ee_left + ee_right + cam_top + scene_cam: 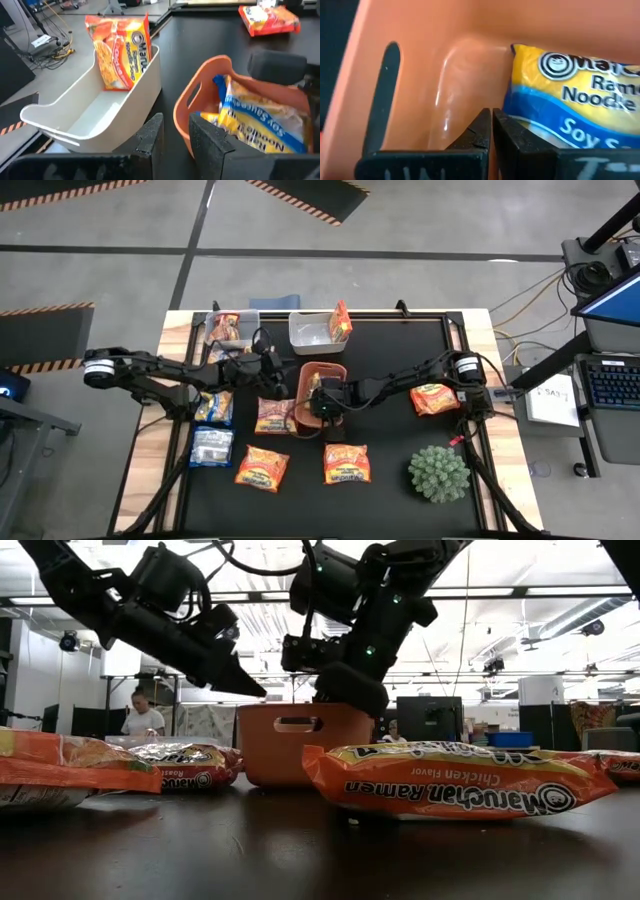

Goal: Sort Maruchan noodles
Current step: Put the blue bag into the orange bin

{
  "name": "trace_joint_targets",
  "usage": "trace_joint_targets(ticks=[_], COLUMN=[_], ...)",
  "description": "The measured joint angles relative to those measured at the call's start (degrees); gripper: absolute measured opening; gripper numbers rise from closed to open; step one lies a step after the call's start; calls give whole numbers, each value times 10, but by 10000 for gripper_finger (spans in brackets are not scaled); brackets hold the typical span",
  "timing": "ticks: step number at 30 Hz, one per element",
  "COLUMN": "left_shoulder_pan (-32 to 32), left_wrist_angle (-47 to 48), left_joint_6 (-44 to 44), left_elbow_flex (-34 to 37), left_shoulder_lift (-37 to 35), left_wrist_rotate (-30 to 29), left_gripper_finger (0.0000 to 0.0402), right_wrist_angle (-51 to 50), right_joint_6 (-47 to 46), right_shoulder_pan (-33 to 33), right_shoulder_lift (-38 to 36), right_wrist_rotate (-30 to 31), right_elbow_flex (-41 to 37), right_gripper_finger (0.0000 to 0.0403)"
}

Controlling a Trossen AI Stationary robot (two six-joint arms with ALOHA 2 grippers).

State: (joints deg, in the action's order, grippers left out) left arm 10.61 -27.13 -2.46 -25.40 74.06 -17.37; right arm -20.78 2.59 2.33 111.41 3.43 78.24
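Right gripper (491, 131) sits down inside the orange tub (420, 60), fingers pressed together, nothing between them. A blue-and-yellow packet (570, 95) lies just beside the fingertips, already in the tub. In the overhead frame this gripper is at centre, over the tub's lower rim.

Left gripper (175, 137) hangs just left of the tub in the overhead frame, fingers a narrow gap apart and empty. Ahead of it: the white bin (100, 117) with one orange packet (120, 50) standing on end against its wall.

Risks, as I judge them:
- Right arm lifting out could drag or tip the tub; the fingers sit close to its wall.
- The closed fingers could snag the crinkly wrapper and pull the packet back out.
- The two arms are near each other over the tub; a move by either could clip the other.
- The upright packet in the white bin could flop out if the bin is nudged.

Count, overhead frame:
- Loose orange packets on the mat: four.
- Packets at the left mat edge: one blue-and-yellow, one pale silvery-blue; the arm may hide others.
- Clear bin, upper left of the mat: orange packets, number unclear.
- Tub: at least one.
- Bins: three.
- One green spiky plant ball (438, 473), lower right.
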Motion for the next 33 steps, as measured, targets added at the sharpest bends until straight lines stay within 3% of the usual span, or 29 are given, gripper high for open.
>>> trace_joint_targets(ticks=[7,13,22,27,33], left_shoulder_pan=[-1,-8,-69,-108,-115], left_wrist_angle=[-1,-1,4,37,55], left_joint_6=[6,41,45,31,36], left_elbow_flex=[-8,-9,-8,-7,-6], left_shoulder_lift=[0,0,0,0,0], left_wrist_rotate=[13,148,154,155,155], left_gripper_finger=[75,75,75,75,75], right_wrist_angle=[-21,-58,-69,-65,-53], right_joint_6=[20,29,28,18,10], right_shoulder_pan=[-1,-8,-50,-81,-105], right_shoulder_lift=[-17,-61,-111,-112,-94], right_wrist_rotate=[26,26,26,11,6], right_elbow_flex=[0,0,0,0,0], right_gripper_finger=[9,9,15,56,151])
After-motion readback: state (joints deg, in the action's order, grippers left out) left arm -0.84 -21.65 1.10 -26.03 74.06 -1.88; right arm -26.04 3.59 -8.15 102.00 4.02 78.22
